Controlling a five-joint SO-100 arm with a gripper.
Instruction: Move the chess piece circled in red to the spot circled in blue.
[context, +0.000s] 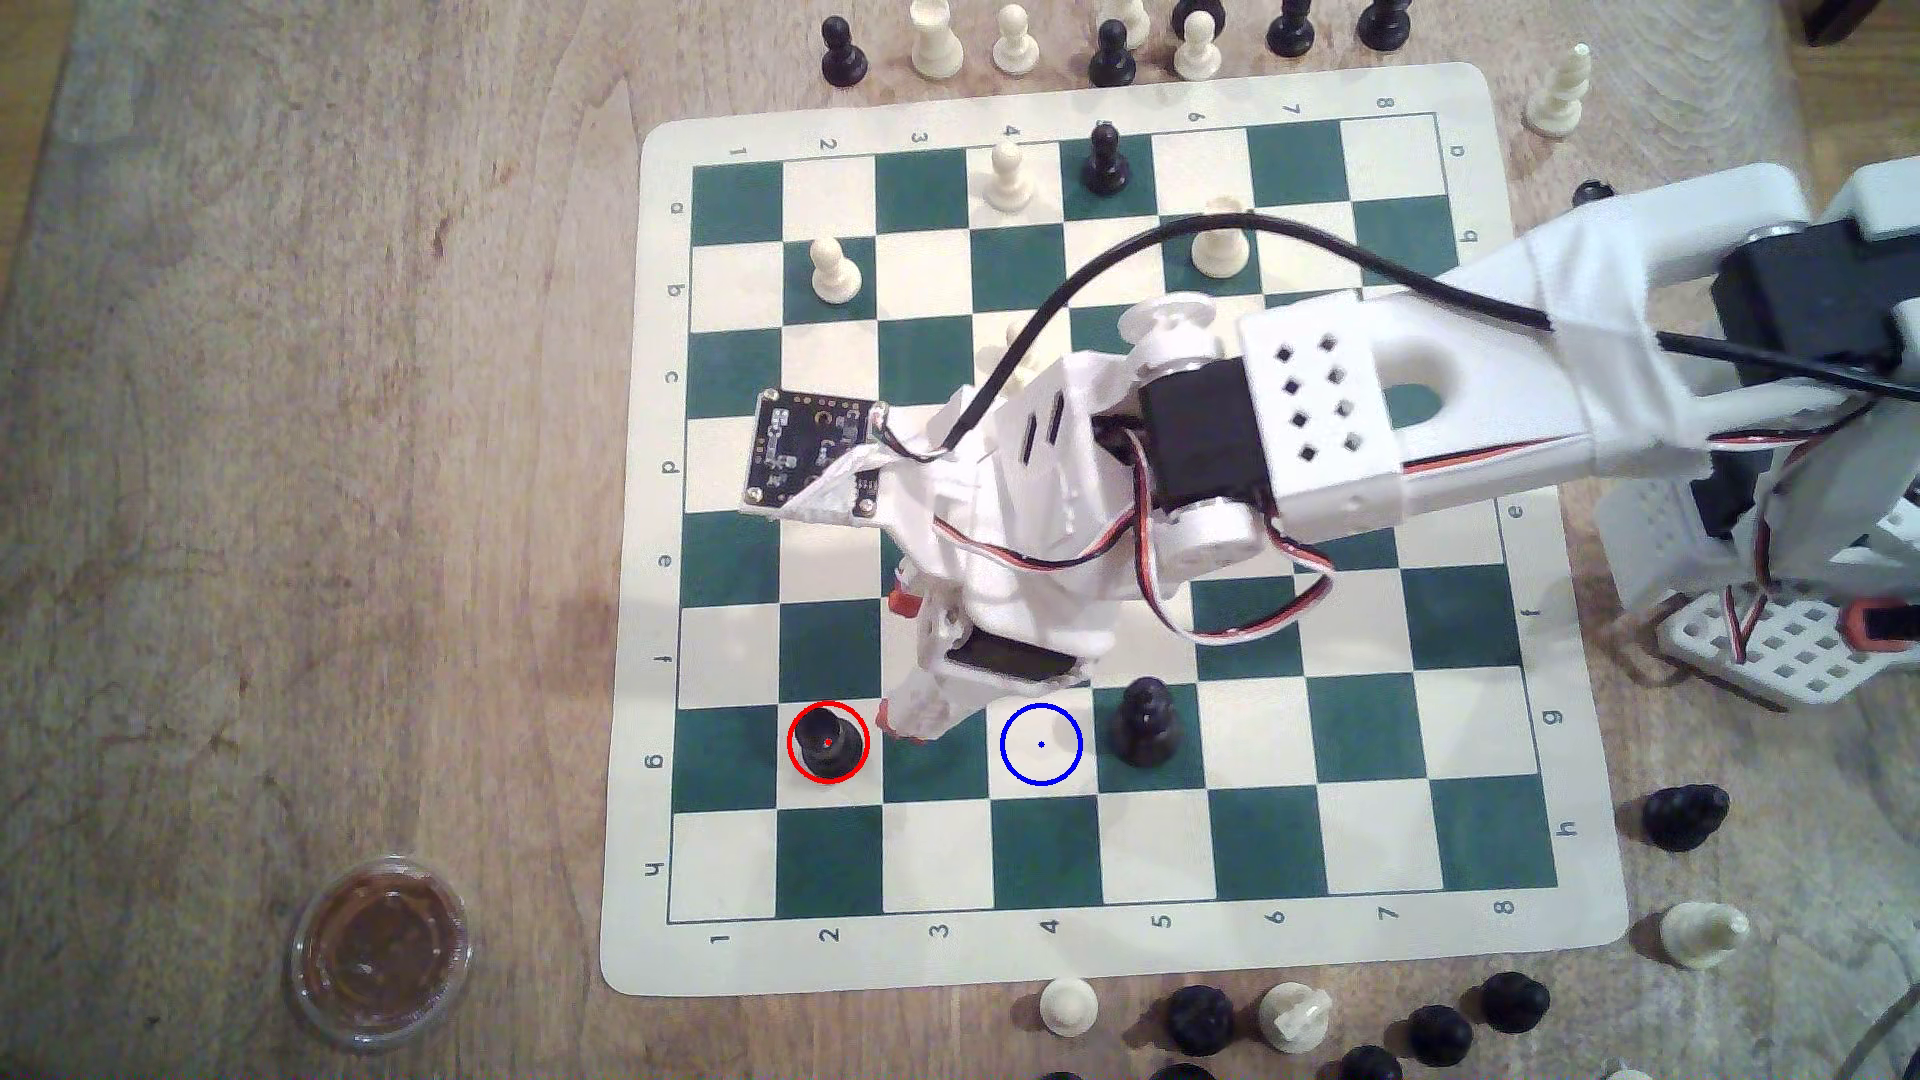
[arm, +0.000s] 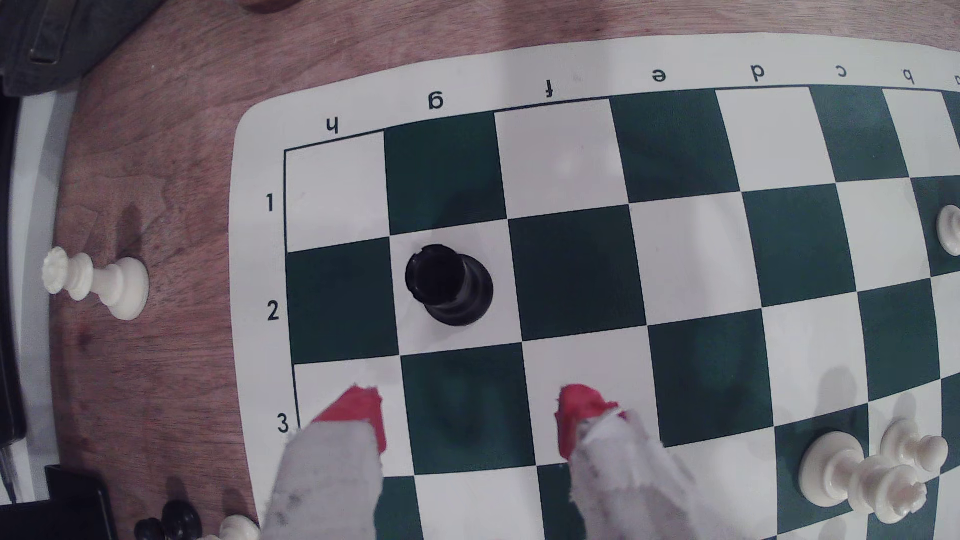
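The chess piece (context: 828, 741), a short black rook with a hollow rimmed top, stands upright inside the red ring on cream square g2; it also appears in the wrist view (arm: 449, 285). The spot (context: 1041, 744) is cream square g4, marked by a thin blue ring, two squares toward the exterior view's right of the rook. My gripper (context: 896, 665) hovers over column 3, just right of the rook in the exterior view. It is open (arm: 470, 415), with its red-tipped fingers (arm: 358, 413) set wide apart, nothing between them, and the rook a square ahead of the tips.
A taller black piece (context: 1143, 722) stands on g5, right beside the blue ring. White pawns (context: 834, 272) and a black pawn (context: 1104, 158) stand on the far rows. Loose pieces lie around the board's edges (context: 1195, 1018). A lidded brown cup (context: 381, 950) sits off the board's near left corner.
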